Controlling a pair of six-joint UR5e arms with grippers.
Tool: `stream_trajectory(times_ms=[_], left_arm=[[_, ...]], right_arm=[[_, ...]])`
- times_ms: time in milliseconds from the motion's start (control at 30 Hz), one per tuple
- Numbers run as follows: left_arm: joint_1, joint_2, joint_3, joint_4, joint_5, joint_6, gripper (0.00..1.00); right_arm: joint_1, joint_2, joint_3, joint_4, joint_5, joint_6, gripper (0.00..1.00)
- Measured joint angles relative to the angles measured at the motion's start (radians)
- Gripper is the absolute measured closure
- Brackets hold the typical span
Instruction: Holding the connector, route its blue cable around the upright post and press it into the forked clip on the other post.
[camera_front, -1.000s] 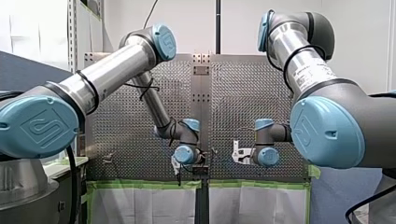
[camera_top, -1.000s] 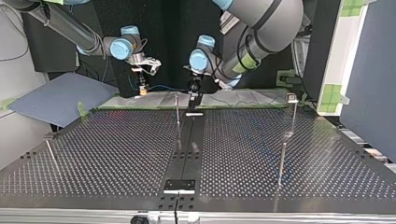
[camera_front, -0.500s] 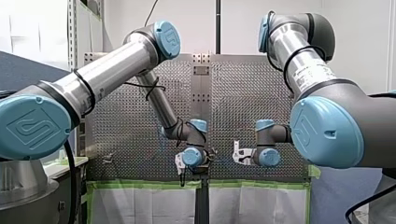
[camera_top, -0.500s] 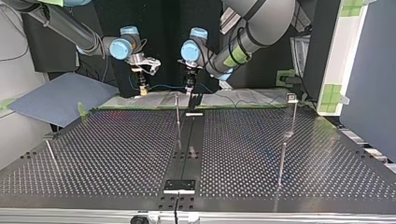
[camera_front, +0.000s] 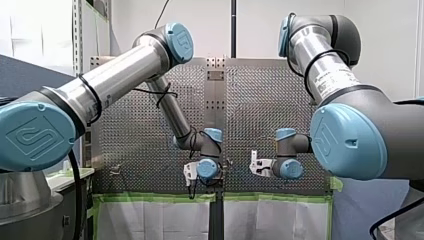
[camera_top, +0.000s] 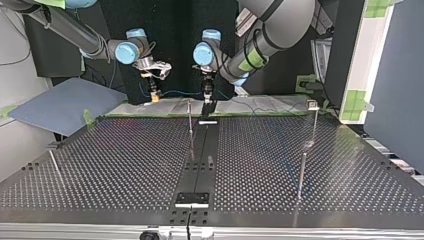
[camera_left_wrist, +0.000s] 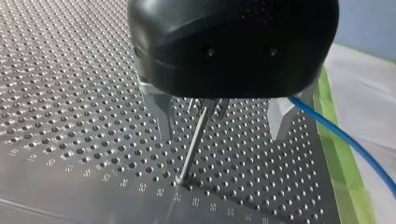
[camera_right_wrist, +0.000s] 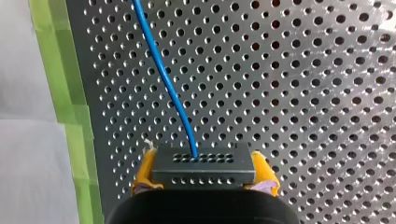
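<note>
My right claw is clamped on the connector, a dark block with rows of small holes, gripped between yellow pads. The blue cable leaves the middle of the connector's upper face. It runs ahead of the claw over the perforated desk, curving slightly to one side. A strip of green tape edges the desk beside this claw.

My left claw stands wide open, its two fingers showing below its own black housing on either side. A thin metal post stands on the desk directly under it, its top reaching up to the housing's underside. In the left wrist view the blue cable comes out from behind the housing on one side. It passes away along the green tape, apart from the post.

From across the desk, both claws hang side by side over the desk's edge nearest the arms. The cable is stretched from the connector across to my left claw. A second post stands well apart from my left claw, on the side away from my right claw. It has a small head, too small to make out.
</note>
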Motion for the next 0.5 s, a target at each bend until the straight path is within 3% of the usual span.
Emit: stream_trajectory(times_ms=[267, 500], left_arm=[[-0.006, -0.002, 0.006, 0.004, -0.008, 0.061, 0.00], [-0.013, -0.002, 0.007, 0.048, 0.000, 0.124, 0.00]], right_arm=[[-0.010, 0.002, 0.000, -0.002, -0.021, 0.010, 1.00], [-0.020, 0.003, 0.000, 0.004, -0.023, 0.012, 1.00]])
